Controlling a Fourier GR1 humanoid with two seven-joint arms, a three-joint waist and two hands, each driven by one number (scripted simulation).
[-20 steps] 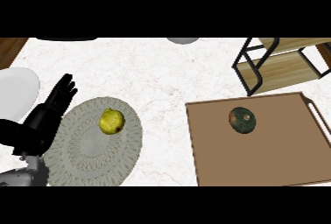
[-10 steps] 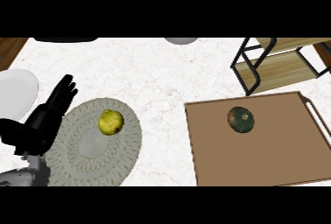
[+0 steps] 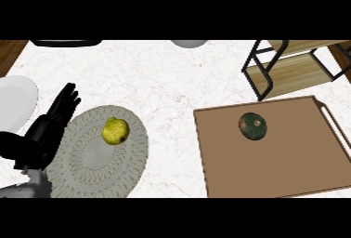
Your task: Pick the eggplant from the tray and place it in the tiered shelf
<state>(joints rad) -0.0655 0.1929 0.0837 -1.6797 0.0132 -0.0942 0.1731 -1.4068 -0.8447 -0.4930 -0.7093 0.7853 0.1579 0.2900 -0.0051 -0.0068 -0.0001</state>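
eggplant [image 3: 253,126] – dark, oval | tray [image 3: 274,162] – flat, brown, square

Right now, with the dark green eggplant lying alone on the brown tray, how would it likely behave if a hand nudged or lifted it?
The dark green eggplant looks rounded and oval, so a nudge would probably roll it across the flat brown tray. Its skin looks smooth, so it may slip in curled fingers. Nothing rests against it, so it should lift free. The left hand is open, far from it.
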